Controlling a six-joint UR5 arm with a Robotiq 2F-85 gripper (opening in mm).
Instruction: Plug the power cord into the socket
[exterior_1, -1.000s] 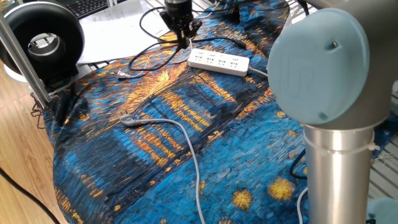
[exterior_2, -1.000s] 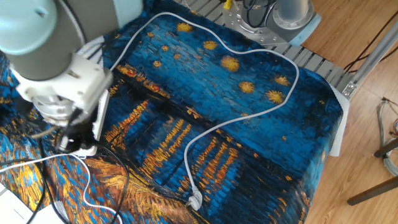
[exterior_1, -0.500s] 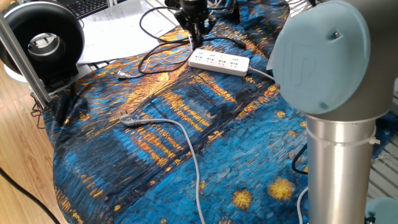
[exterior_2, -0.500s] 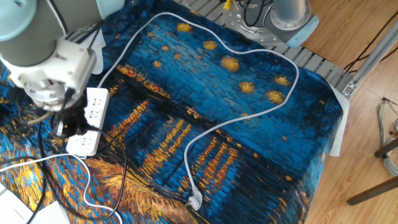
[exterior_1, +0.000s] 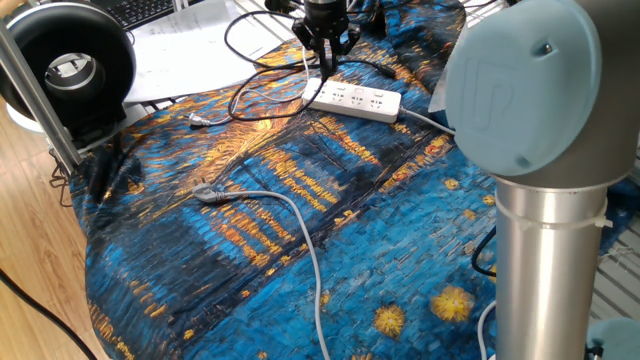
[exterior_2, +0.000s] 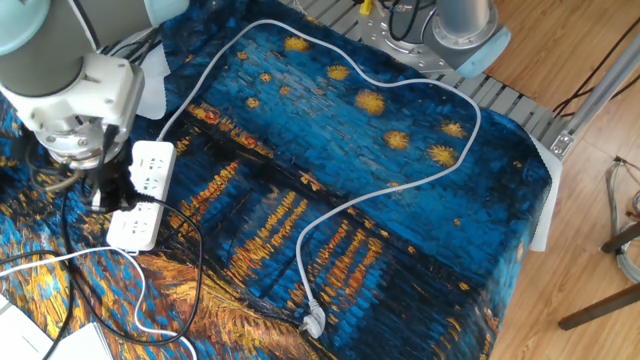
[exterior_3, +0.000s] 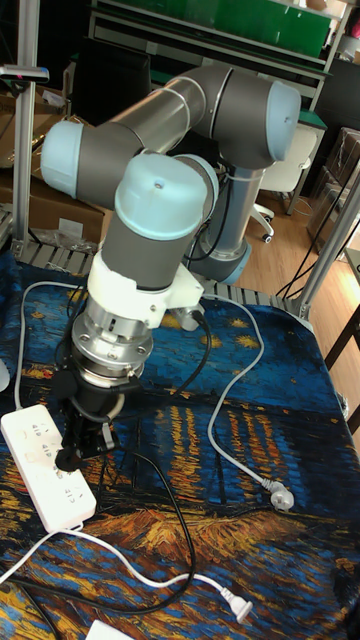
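Observation:
The socket (exterior_1: 360, 99) is a long white power strip lying at the far side of the starry blue cloth, and its thick white cord runs off to the right. My gripper (exterior_1: 327, 68) hangs just above the strip's left end, shut on the small black plug (exterior_3: 68, 459) of the power cord. The plug sits low over the strip (exterior_3: 38, 452), beside its outlet holes; contact cannot be told. From the gripper (exterior_2: 103, 192) the thin black cable (exterior_2: 199, 262) trails in a loop over the cloth beside the strip (exterior_2: 151, 163).
A grey-white cable with a silvery tip (exterior_1: 208, 193) lies across the middle of the cloth. A thin white cable with a small plug (exterior_3: 236, 605) lies near the papers. A black round fan (exterior_1: 70, 70) and papers stand at the left. The arm's base (exterior_2: 465, 30) is at the near right corner.
My gripper has carried the plug sideways from beside the strip's end to over that end. The black cable has been dragged along. The strip has stayed put.

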